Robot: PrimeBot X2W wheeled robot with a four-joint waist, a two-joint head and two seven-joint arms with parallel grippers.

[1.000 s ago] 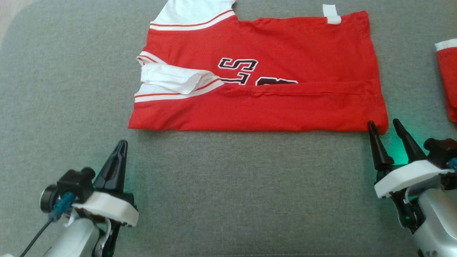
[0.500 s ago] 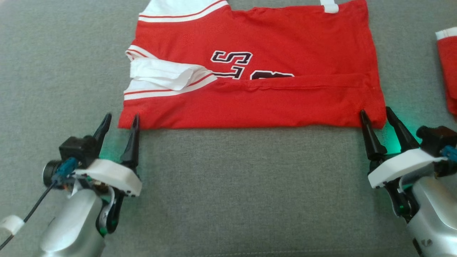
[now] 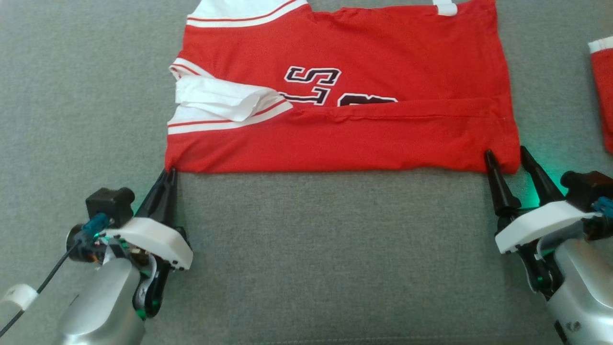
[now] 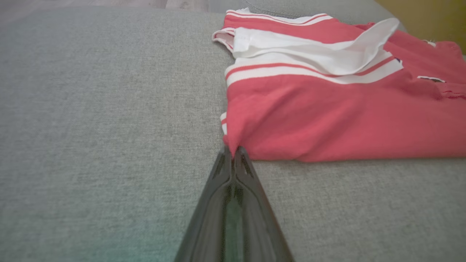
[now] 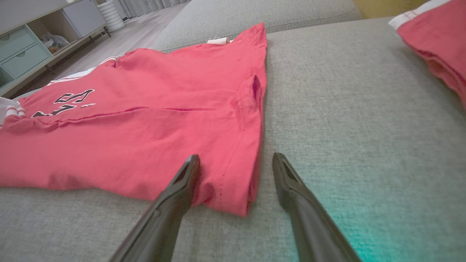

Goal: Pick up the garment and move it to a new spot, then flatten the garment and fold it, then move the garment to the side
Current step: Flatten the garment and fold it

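shirt: we see the red shirt (image 3: pixel 335 139) lying flat on the grey cushion (image 3: pixel 306 249), long side running left to right, in the middle-to-far part of the head view.
fold: near long edge is turned over toward the middle. Its hem covers the lower part of the black lettering (image 3: pixel 313 84).
sleeve: white sleeve (image 3: pixel 220 101) with red stripes at the shirt's left end, crumpled and lying on top of the red.
tag: small white tag (image 3: pixel 443 7) at the far edge, toward the right end.
left gripper: we read the left gripper (image 3: pixel 168 175) as clenched on the shirt's near left corner. In the left wrist view the fingers are together and the corner fabric is drawn to a point right at the tips.
right gripper: right gripper (image 3: pixel 505 155) is released, jaws wide apart, straddling the near right corner. In the right wrist view one fingertip sits against the red fabric at the near edge and the other is over bare cushion just beside the side hem. We can't tell whether either presses down.
other cloth: second red piece (image 3: pixel 602 96) with white trim at the right edge of the head view, well apart from the shirt.
background: right wrist view shows a drawer unit (image 5: pixel 22 51) and pale floor (image 5: pixel 138 32) beyond the cushion.
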